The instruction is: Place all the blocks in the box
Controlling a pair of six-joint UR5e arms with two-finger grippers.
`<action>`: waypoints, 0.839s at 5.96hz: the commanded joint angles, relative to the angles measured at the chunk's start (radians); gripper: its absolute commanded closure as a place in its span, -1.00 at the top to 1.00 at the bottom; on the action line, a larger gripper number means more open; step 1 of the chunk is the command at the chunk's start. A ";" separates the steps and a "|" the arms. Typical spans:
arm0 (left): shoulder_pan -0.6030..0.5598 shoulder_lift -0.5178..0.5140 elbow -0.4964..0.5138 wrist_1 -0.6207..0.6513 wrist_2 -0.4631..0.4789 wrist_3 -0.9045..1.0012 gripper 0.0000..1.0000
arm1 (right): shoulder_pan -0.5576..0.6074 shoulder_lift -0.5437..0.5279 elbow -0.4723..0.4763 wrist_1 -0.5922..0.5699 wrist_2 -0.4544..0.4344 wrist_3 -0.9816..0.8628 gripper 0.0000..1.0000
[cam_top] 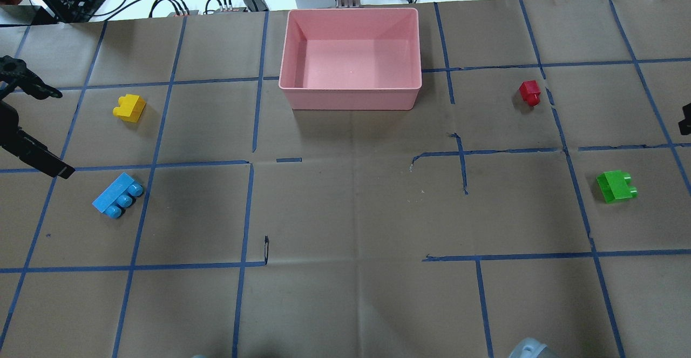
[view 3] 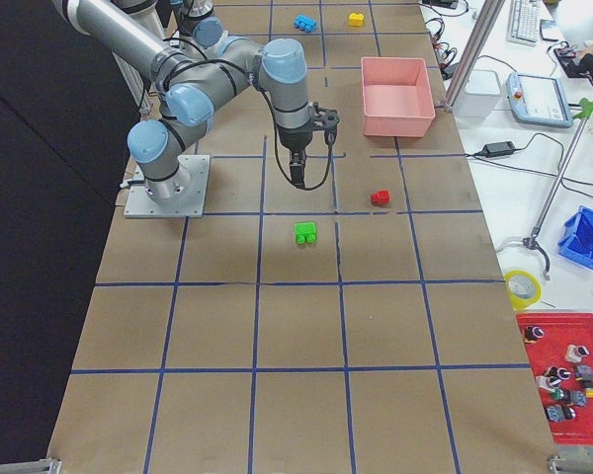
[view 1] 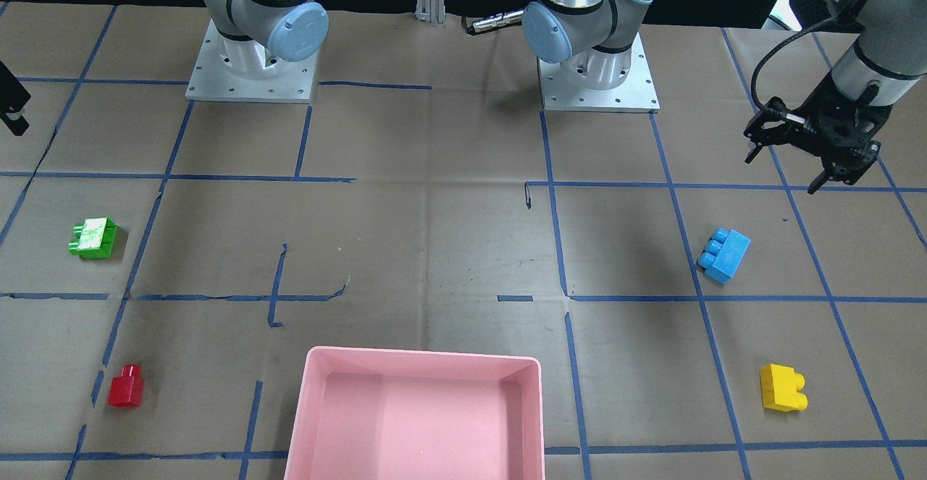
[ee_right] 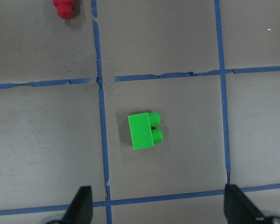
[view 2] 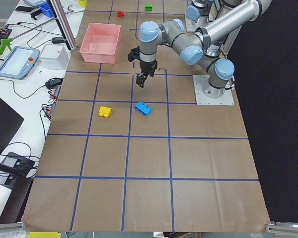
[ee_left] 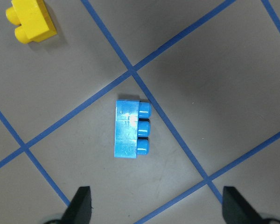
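The pink box (cam_top: 351, 98) stands at the table's far middle with nothing in it. The light blue block (cam_top: 117, 195) and the yellow block (cam_top: 129, 107) lie on the left. The green block (cam_top: 615, 186) and the red block (cam_top: 530, 92) lie on the right. My left gripper (cam_top: 56, 134) is open and empty, hovering above the blue block (ee_left: 130, 128), which lies on its side ahead of the fingertips. My right gripper (ee_right: 159, 207) is open and empty above the green block (ee_right: 144, 131), and only its edge (cam_top: 685, 120) shows in the overhead view.
The table is covered in brown paper with a blue tape grid. The two arm bases (view 1: 250, 67) stand at the robot's side. Cables, a tablet (view 2: 17, 62) and bins lie beyond the table's far edge.
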 commanded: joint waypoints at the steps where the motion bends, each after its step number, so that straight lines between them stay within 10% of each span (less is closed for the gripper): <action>1: 0.001 -0.040 -0.050 0.061 -0.011 0.031 0.99 | -0.031 0.005 0.076 -0.079 0.003 -0.014 0.99; 5: 0.004 -0.232 -0.139 0.341 -0.051 0.048 0.98 | -0.053 0.078 0.216 -0.162 0.001 -0.017 0.99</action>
